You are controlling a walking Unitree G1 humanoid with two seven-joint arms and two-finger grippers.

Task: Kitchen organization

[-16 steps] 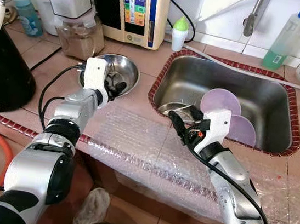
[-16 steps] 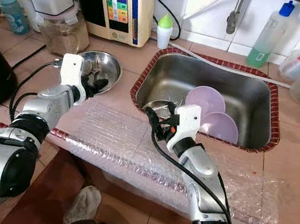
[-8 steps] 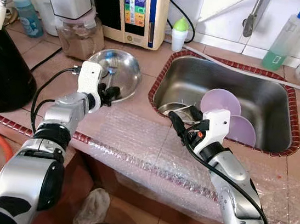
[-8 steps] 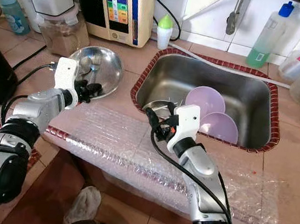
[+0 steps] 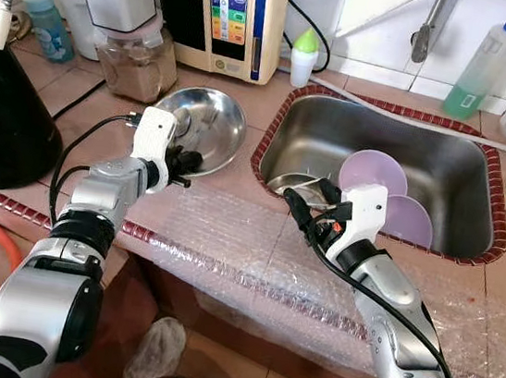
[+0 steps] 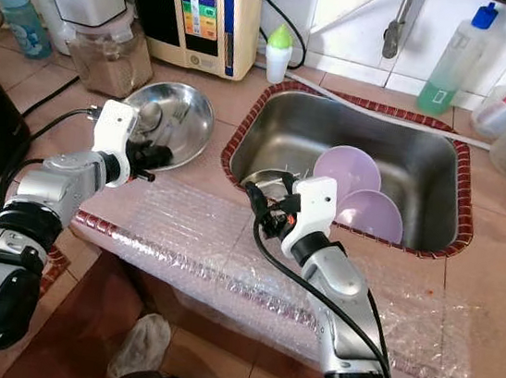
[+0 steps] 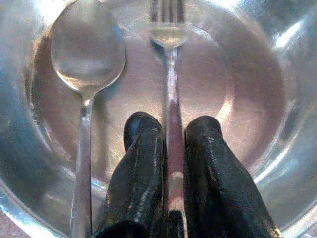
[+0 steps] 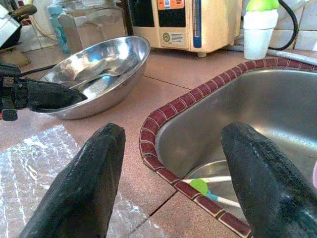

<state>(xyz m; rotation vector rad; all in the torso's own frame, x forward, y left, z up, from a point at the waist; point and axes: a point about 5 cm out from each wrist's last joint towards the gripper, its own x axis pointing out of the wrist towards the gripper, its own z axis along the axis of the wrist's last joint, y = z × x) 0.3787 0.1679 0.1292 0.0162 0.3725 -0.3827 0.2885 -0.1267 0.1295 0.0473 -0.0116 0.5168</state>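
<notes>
Left gripper (image 5: pixel 180 159): positioned at the near rim of the steel bowl (image 5: pixel 208 118) on the tiled counter (image 5: pixel 236 173); the bowl is tipped up, far edge raised.
Left jaw state: clenched on the fork (image 7: pixel 168 99). In the left wrist view the fork handle runs straight between the two black fingers (image 7: pixel 138 168), touching both; tines point away from the wrist.
Fork location: inside the steel bowl, head on the bowl floor, handle end hidden between the fingers.
Spoon (image 7: pixel 86 64): lies in the same bowl, just beside the fork and roughly parallel to it, outside the jaws.
Right gripper (image 8: pixel 173 163): held over the near left corner of the sink (image 5: pixel 461 170), above its red-tiled rim (image 8: pixel 168 144).
Right jaw state: released, fingers spread wide, nothing between them.
Sink contents: two lilac plates (image 5: pixel 374 171) lean against the right half; a small utensil with a green tip (image 8: pixel 200 187) lies on the bottom near the corner.
Bubble wrap (image 5: pixel 229 232): spread along the front edge of the counter, below both grippers.
Rear of counter: beige appliance (image 5: pixel 230 9), glass jar (image 5: pixel 137 62), small green-capped bottle (image 5: pixel 302 56).
</notes>
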